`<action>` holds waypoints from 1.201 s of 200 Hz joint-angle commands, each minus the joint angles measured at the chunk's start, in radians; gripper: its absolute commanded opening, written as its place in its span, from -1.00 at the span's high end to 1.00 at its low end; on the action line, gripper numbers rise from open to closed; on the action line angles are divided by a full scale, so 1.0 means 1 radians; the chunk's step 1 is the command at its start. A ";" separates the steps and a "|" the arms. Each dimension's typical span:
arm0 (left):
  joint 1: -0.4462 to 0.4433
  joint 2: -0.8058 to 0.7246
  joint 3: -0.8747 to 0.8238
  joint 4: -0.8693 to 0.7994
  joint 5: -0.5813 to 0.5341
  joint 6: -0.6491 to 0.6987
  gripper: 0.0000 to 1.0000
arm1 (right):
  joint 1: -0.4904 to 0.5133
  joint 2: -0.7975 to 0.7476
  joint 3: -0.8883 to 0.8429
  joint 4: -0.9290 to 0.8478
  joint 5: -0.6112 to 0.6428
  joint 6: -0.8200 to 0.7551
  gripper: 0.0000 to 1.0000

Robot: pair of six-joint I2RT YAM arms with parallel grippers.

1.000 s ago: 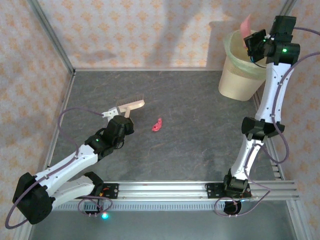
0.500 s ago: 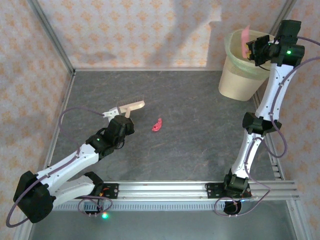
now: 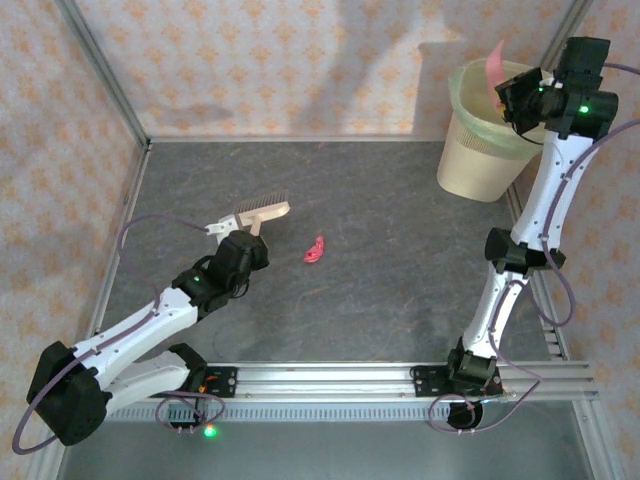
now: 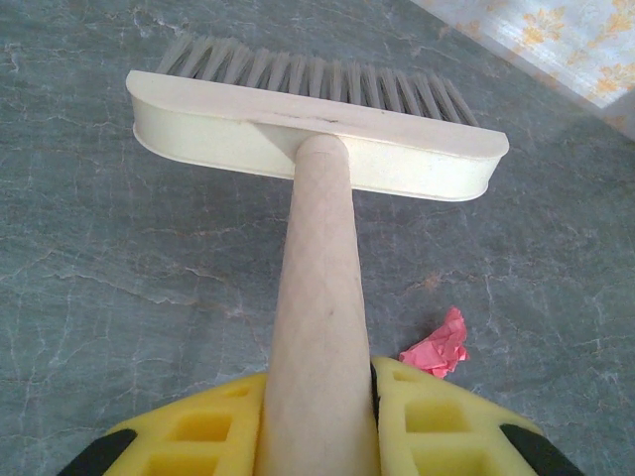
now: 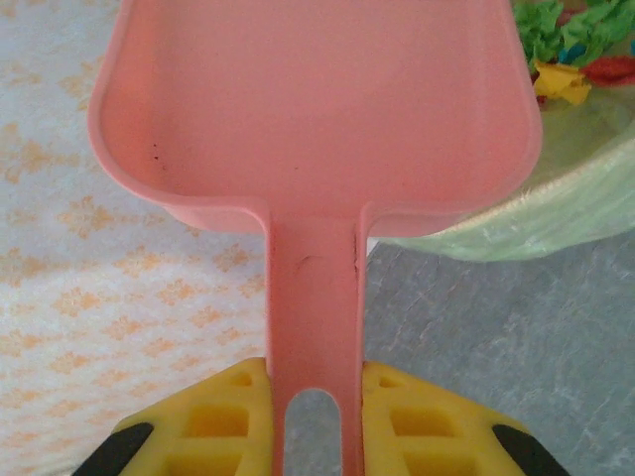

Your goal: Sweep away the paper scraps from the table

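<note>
Top external view puts one red paper scrap (image 3: 315, 249) on the table (image 3: 400, 300), a little left of centre and at about 4 o'clock from the head of the brush (image 3: 262, 210), clear of the bristles. In the left wrist view the same scrap (image 4: 437, 347) lies at 4 o'clock of the handle, near the yellow pad, so the brush (image 4: 317, 129) head sits beyond it. Your left gripper (image 4: 317, 416) is clamped on the handle. To sweep well, I judge you should lift the head, set it down on the 9 o'clock side of the scrap and push toward 3 o'clock with the bristles flat; whether they touch the table now I cannot tell. Your right gripper (image 5: 313, 407) has its jaws closed on the stem of the pink dustpan (image 5: 317, 119), held high over the bin (image 3: 485, 150) at the table's 1 o'clock corner. The pan looks empty, and crumpled scraps (image 5: 566, 40) lie in the bin at its 1 o'clock. It must come down with its lip on the table at 3 o'clock of the scrap. Nothing lies between brush and scrap; mind the bin rim as the pan comes away from it.
</note>
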 commanded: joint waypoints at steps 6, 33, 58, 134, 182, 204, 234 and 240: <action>0.002 0.004 0.010 0.052 -0.019 0.000 1.00 | 0.112 -0.131 0.068 -0.071 0.206 -0.178 1.00; 0.002 0.005 0.009 0.052 -0.022 0.003 1.00 | 0.235 -0.168 0.068 -0.161 0.321 -0.293 1.00; 0.003 0.007 0.011 0.053 -0.020 0.003 1.00 | 0.339 -0.178 0.060 -0.260 0.393 -0.377 1.00; 0.003 0.008 0.017 0.044 -0.023 0.008 1.00 | 0.383 -0.335 -0.182 -0.259 0.256 -0.370 1.00; 0.002 0.000 0.016 0.042 -0.012 0.001 1.00 | 0.575 -0.504 -0.512 -0.200 0.168 -0.366 1.00; 0.003 -0.013 0.016 0.036 -0.016 0.001 1.00 | 0.655 -0.619 -0.744 -0.174 0.192 -0.372 1.00; 0.002 -0.037 0.017 0.024 -0.030 0.003 1.00 | 0.675 -0.998 -1.389 0.111 0.165 -0.346 1.00; 0.002 -0.042 0.016 0.022 -0.034 0.001 1.00 | 0.675 -1.046 -1.468 0.126 0.175 -0.350 1.00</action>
